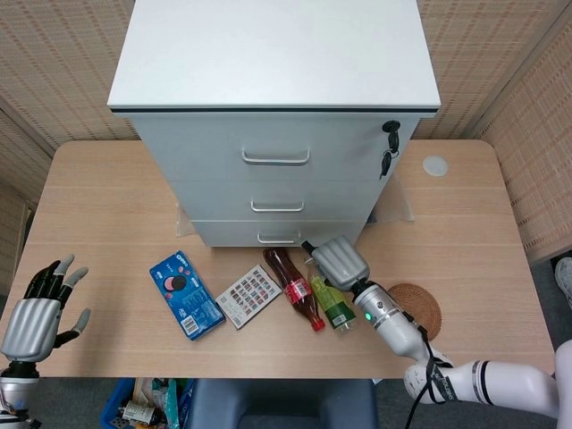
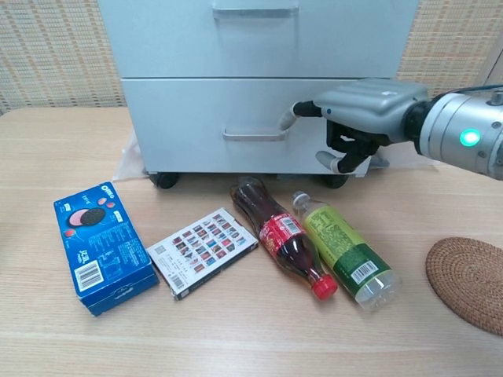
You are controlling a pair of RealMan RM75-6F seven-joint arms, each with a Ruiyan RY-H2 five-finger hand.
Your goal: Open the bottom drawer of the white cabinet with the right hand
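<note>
The white cabinet [image 1: 277, 54] stands at the back of the table. Its bottom drawer [image 2: 189, 126] is closed, with a metal handle [image 2: 253, 135] at its middle; from the head view the handle [image 1: 279, 237] sits low on the front. My right hand [image 2: 357, 110] hovers in front of the drawer, just right of the handle. Its fingers are curled under and hold nothing, with one fingertip [image 2: 288, 119] stretched out toward the handle's right end and not touching it. My left hand [image 1: 36, 313] hovers near the table's front left corner with fingers spread, holding nothing.
In front of the cabinet lie a blue Oreo box [image 2: 102, 247], a small picture box [image 2: 203, 251], a cola bottle [image 2: 281, 236] and a green-label bottle [image 2: 342, 247] under my right hand. A woven coaster [image 2: 468, 283] is at the right. Keys [image 1: 389, 147] hang from the cabinet's lock.
</note>
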